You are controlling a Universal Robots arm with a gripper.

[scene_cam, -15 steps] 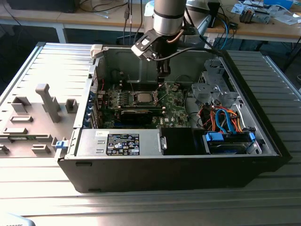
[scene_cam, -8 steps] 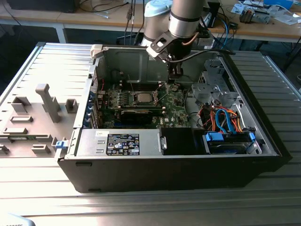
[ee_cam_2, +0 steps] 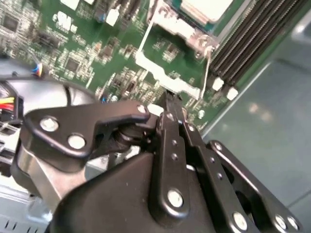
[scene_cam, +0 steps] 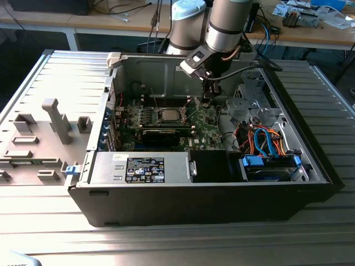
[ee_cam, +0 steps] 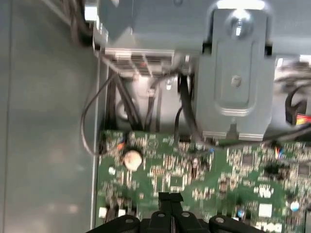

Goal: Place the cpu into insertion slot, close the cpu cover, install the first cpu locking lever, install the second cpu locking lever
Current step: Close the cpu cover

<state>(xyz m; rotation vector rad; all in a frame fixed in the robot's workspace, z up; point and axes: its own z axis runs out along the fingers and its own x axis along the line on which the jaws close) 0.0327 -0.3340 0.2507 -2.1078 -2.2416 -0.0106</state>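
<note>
Black steel case: we see an open black desktop computer case (scene_cam: 194, 202) lying on its side on a grey ribbed metal counter (scene_cam: 166, 244), its inside facing up.
Board: a green, densely populated motherboard (scene_cam: 206, 126) lies flat on the case floor. A silver power supply box with a black label (scene_cam: 145, 169) sits along the near wall in the exterior view.
Cpu: the small flat square chip with a dull silver-grey top, the cpu (scene_cam: 168, 115), sits in its socket near the middle of the board. We also find it in the second wrist view (ee_cam_2: 206, 8).
Cover: the thin square silvery cpu cover (ee_cam_2: 170, 80) stands open, hinged back off the chip. Green board shows through its centre window, and the chip is uncovered.
Lever: a thin silvery wire lever (ee_cam_2: 206, 68) runs along one side of the frame, between it and the long black memory slots (ee_cam_2: 252, 34).
Arm: the grey robot arm (scene_cam: 227, 22) reaches down into the case on the exterior view's right of the socket.
End effector: the black two-fingered end effector (ee_cam_2: 168, 99) points at the board, its fingers pressed together with nothing that we can make out between them. Its tip is just beside the outer edge of the open cover, and we cannot tell whether it touches.
Other parts: orange and blue cables (scene_cam: 266, 136) and a blue drive caddy (scene_cam: 269, 166) fill the corner at the exterior view's right.
</note>
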